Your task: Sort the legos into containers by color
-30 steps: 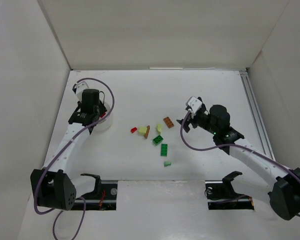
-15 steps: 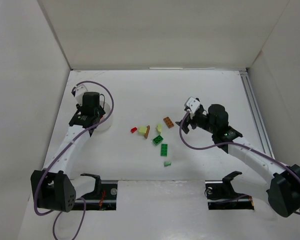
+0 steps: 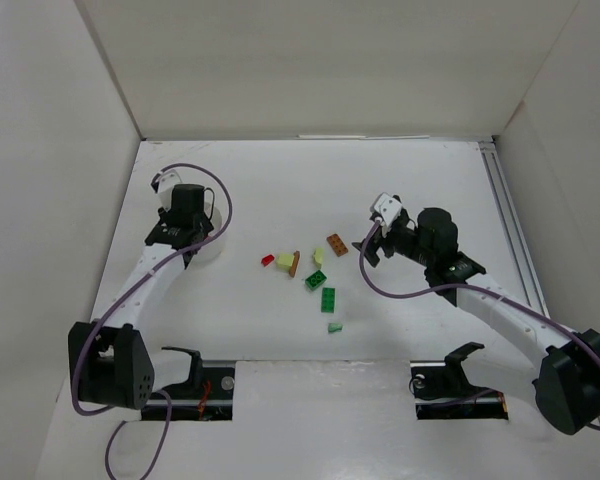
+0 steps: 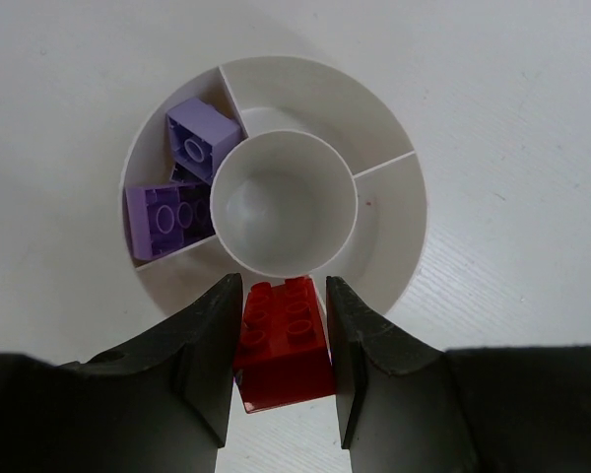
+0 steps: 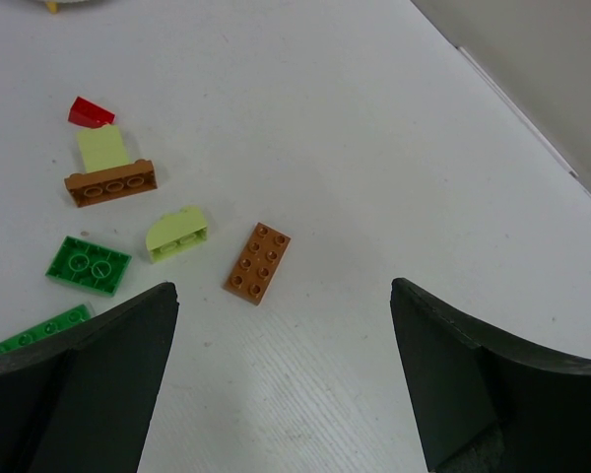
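**A:** What is held by the left gripper (image 4: 283,288)?

**B:** A red brick (image 4: 281,340) is pinched between its fingers. It is hung just over the nearest compartment of the round container (image 4: 374,128) and is not yet released.

**A:** What has been sorted?

**B:** Only purple bricks (image 4: 167,212) are seen inside, in the compartment ahead and to the left of the fingers. No other colour is seen there.

**A:** And the right gripper (image 5: 284,291)?

**B:** Its jaws are spread wide, with nothing between them. An orange-brown brick (image 5: 258,263) lies just ahead. A pale green brick (image 5: 177,234) and a green plate (image 5: 89,264) lie ahead to the left, with a red wedge (image 5: 91,112) farther off.

**A:** So the task is judged to be early?

**B:** Purple is placed and red is under way — most of the pile is left to be sorted.
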`<control>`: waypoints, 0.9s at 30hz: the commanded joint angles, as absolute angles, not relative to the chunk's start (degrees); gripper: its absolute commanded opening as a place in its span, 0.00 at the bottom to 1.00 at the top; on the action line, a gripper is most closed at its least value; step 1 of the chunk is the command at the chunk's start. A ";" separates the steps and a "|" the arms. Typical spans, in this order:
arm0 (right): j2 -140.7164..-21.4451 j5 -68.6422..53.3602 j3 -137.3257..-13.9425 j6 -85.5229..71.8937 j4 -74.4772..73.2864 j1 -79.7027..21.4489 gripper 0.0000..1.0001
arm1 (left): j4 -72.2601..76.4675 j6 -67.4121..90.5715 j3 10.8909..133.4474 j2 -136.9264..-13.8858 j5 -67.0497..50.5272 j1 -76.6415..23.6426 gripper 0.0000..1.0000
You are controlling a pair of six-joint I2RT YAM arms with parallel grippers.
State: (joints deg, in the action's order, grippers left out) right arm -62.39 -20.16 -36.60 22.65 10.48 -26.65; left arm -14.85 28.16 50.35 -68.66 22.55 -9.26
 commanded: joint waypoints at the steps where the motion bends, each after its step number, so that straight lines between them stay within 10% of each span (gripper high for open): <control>1: -62.14 -21.53 -37.97 22.06 12.04 -25.85 0.93 | -14.67 27.33 51.41 -70.48 23.73 -9.32 0.04; 17: -63.19 -23.73 -37.97 22.06 12.04 -25.84 0.93 | -15.21 28.04 52.03 -66.36 22.59 -9.32 0.66; 27: -63.19 -20.05 -37.97 21.53 11.43 -25.84 0.93 | -11.61 26.81 53.17 -63.98 11.89 -16.77 0.82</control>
State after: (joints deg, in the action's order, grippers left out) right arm -63.44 -21.52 -36.60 22.35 10.46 -26.22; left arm -14.98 27.83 50.63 -66.08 18.06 -13.63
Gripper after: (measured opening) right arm 0.929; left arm 0.815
